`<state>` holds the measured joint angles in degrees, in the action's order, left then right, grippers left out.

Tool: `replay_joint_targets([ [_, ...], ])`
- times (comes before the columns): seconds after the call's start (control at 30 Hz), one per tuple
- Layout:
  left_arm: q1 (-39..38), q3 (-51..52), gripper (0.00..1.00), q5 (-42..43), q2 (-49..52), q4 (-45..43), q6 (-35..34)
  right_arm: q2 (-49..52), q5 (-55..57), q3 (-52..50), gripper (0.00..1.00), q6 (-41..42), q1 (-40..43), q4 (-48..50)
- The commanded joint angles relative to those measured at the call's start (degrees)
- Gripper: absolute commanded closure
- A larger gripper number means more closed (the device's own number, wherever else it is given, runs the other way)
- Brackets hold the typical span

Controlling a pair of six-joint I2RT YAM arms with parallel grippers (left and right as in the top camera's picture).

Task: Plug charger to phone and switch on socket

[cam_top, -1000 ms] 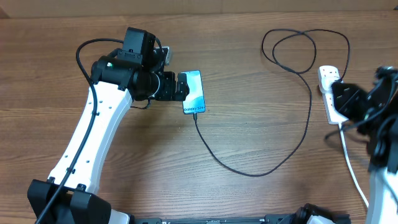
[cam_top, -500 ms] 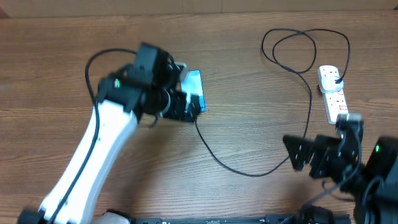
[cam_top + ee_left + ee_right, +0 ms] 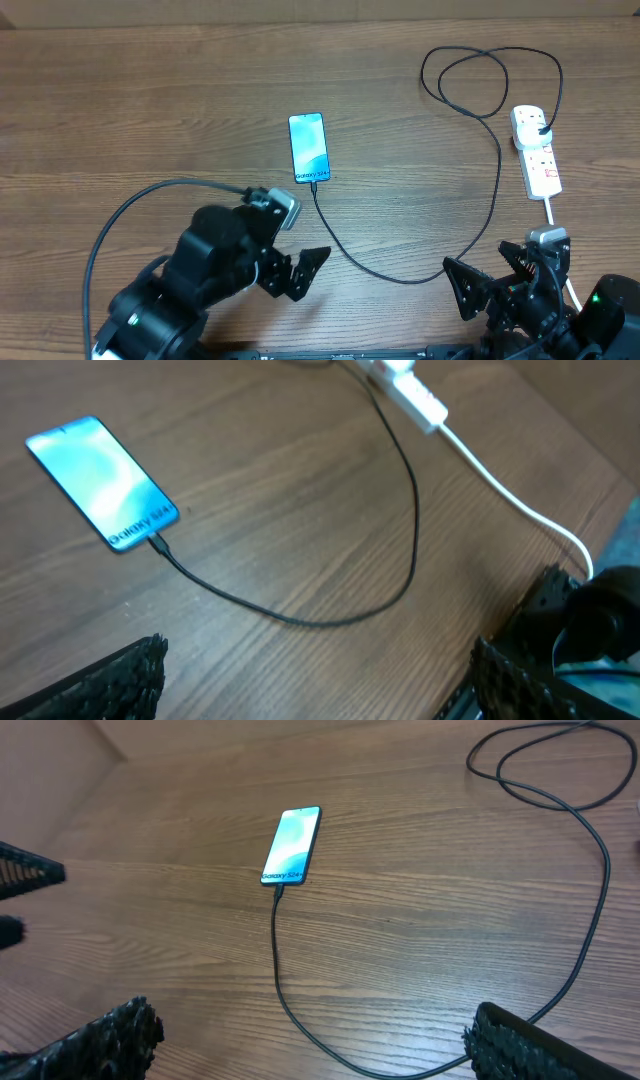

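Overhead looks straight down; both wrist views slant low across the table (image 3: 150, 100) (sharing the phone (image 3: 103, 482)).

Dark "Galaxy S24" reads on the phone (image 3: 100, 480) screen's lower end

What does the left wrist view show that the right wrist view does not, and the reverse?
Only the left wrist view: the socket and its thick white cord. Only the right wrist view: the wide loops of the charger. Both: the lit phone on the table, with the charger's tip in its end.
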<state>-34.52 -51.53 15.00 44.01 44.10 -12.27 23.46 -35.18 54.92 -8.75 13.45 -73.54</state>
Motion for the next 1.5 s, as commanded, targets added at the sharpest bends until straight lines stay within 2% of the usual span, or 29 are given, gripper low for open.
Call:
replay_joint_targets([
  [0.0,-0.35,0.72,0.01,-1.60,-1.05,-0.17,-1.49,0.00,-0.31,-0.15,0.00,-0.72,-0.26,0.09],
  [0.57,-0.35,0.72,0.01,-1.97,2.12,2.64,-1.46,0.00,-0.31,-0.15,0.00,-0.72,-0.26,0.11],
  [0.7,1.05,1.07,0.00,-9.73,-1.07,2.21,0.94,0.00,-0.31,-0.15,0.00,-0.74,-0.26,0.09],
  [0.87,10.45,6.54,0.01,-14.80,-9.53,-9.70,2.23,0.00,-0.31,-0.15,0.00,-0.72,-0.26,0.09],
  [1.2,30.56,32.44,0.00,-10.67,-32.33,-43.34,4.42,0.00,-0.31,-0.15,0.00,-0.72,-0.26,0.09],
  [1.3,32.33,36.02,0.01,-10.12,-35.26,-47.58,9.55,0.00,-0.31,-0.15,0.00,-0.72,-0.26,0.09],
  [1.37,32.44,37.42,0.00,-10.54,-36.70,-47.67,14.01,0.00,-0.31,-0.15,0.00,-0.72,-0.26,0.09],
  [1.47,32.79,38.77,0.00,-10.86,-38.03,-46.27,15.98,0.00,-0.31,-0.15,0.00,-0.72,-0.26,0.11],
])
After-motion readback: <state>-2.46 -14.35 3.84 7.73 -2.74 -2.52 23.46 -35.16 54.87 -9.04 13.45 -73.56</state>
